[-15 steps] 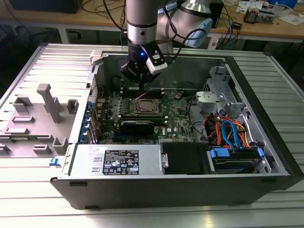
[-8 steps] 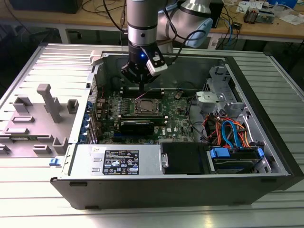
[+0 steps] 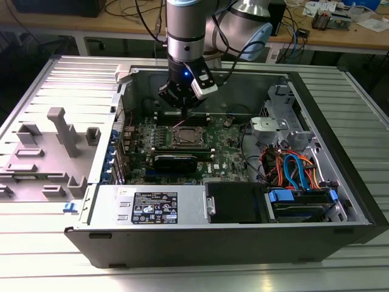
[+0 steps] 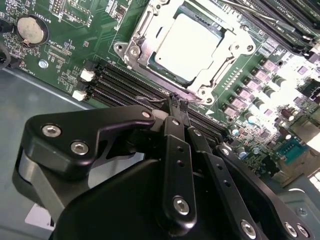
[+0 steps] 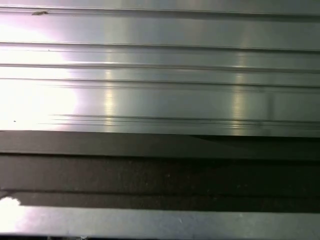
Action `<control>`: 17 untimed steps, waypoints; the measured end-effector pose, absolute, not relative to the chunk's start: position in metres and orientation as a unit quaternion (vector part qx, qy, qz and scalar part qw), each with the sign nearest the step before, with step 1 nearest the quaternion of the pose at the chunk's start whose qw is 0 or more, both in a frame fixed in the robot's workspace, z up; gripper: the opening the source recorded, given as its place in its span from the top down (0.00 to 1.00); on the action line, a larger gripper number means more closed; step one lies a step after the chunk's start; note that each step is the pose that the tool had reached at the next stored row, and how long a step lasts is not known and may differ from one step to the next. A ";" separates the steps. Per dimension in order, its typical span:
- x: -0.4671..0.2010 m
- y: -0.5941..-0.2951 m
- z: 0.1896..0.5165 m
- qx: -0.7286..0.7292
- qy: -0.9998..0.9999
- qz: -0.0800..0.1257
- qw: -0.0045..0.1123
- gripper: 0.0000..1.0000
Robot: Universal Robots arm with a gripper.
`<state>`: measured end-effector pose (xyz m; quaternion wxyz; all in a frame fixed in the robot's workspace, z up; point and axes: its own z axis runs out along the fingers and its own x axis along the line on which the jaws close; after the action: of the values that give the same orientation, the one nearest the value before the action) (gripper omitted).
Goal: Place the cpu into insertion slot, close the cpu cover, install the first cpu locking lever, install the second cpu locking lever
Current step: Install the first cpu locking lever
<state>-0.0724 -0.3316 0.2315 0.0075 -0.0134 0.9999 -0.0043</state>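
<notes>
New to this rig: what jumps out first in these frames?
The open computer case, with the arm's gripper lowered inside it, just off the socket's edge. In the second wrist view the cpu lies in the insertion slot with the cpu cover closed over its edges, and the shut fingers sit at the frame's edge beside the black memory slots.

Table: you see a ribbed metal table (image 3: 36, 243).
Case: your open computer case (image 3: 231, 240) lies directly on it.
Fixture: a grey board with holders lies beside that case.
</notes>
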 end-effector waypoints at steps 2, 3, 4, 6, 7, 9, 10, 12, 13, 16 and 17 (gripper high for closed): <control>-0.072 -0.332 0.231 -0.013 1.000 -0.004 0.007 0.89; -0.072 -0.332 0.231 -0.013 1.000 -0.004 0.007 0.89; -0.072 -0.332 0.231 -0.013 1.000 -0.004 0.007 0.89; -0.072 -0.332 0.231 -0.013 1.000 -0.004 0.007 0.89; -0.072 -0.332 0.231 -0.013 1.000 -0.004 0.007 0.89; -0.072 -0.332 0.231 -0.013 1.000 -0.004 0.007 0.89; -0.072 -0.332 0.231 -0.013 1.000 -0.004 0.007 0.89; -0.072 -0.332 0.231 -0.013 1.000 -0.004 0.007 0.89; -0.072 -0.332 0.231 -0.013 1.000 -0.004 0.007 0.89; -0.072 -0.332 0.231 -0.013 1.000 -0.004 0.007 0.89; -0.072 -0.332 0.231 -0.013 1.000 -0.004 0.007 0.89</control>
<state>-0.0723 -0.3315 0.2306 0.0075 -0.0134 0.9999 -0.0043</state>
